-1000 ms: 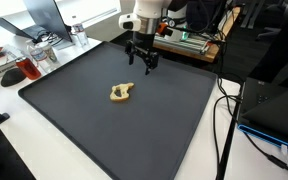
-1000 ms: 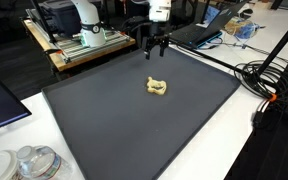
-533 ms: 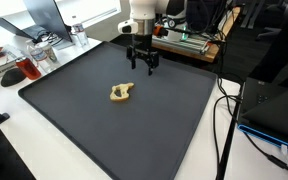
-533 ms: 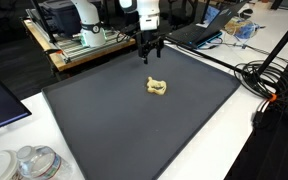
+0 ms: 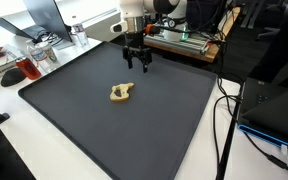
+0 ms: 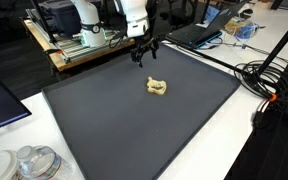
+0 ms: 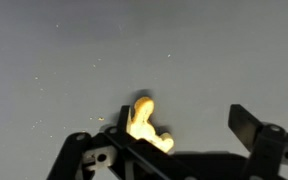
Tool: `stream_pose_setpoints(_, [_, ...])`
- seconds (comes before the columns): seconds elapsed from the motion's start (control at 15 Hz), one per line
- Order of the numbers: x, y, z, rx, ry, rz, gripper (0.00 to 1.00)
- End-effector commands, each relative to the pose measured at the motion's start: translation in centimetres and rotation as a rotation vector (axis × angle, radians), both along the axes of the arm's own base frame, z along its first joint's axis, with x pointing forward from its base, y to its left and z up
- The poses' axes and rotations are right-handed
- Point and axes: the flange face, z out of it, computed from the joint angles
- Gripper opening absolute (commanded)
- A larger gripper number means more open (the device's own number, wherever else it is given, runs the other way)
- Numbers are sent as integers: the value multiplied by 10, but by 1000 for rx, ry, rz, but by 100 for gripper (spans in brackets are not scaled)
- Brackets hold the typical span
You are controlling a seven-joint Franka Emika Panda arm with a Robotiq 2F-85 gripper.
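Note:
A small tan, lumpy object (image 5: 121, 93) (image 6: 157, 87) lies on the dark grey mat (image 5: 94, 130) (image 6: 124, 130) near its middle. My gripper (image 5: 138, 65) (image 6: 146, 58) hangs above the mat's far part, short of the object, fingers pointing down and spread, with nothing between them. In the wrist view the object (image 7: 144, 122) shows bright yellow by the left finger (image 7: 124, 122), partly behind the gripper's (image 7: 189, 125) frame; the right finger (image 7: 246, 125) stands well apart.
A wooden bench with equipment (image 5: 189, 42) (image 6: 84, 45) stands behind the mat. Cables (image 5: 224, 120) (image 6: 269, 85) run along one side. Clear containers (image 5: 34, 62) and a red item (image 5: 11, 75) sit off one corner; a plastic jar (image 6: 34, 162) stands near another.
The arm has swung sideways over the far edge of the mat, carrying the open gripper slightly along. The tan object has not moved.

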Motion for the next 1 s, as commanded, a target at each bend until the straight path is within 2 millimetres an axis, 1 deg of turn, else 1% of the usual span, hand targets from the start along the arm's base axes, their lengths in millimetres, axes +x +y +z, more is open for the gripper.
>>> stream_pose_setpoints(0.0, [4, -30, 4, 70, -13, -21, 100])
stream_pose_setpoints(0.47, [15, -94, -1, 214, 5, -39, 100])
stream_pose_setpoints(0.93, [34, -149, -15, 349, 67, -29, 100])
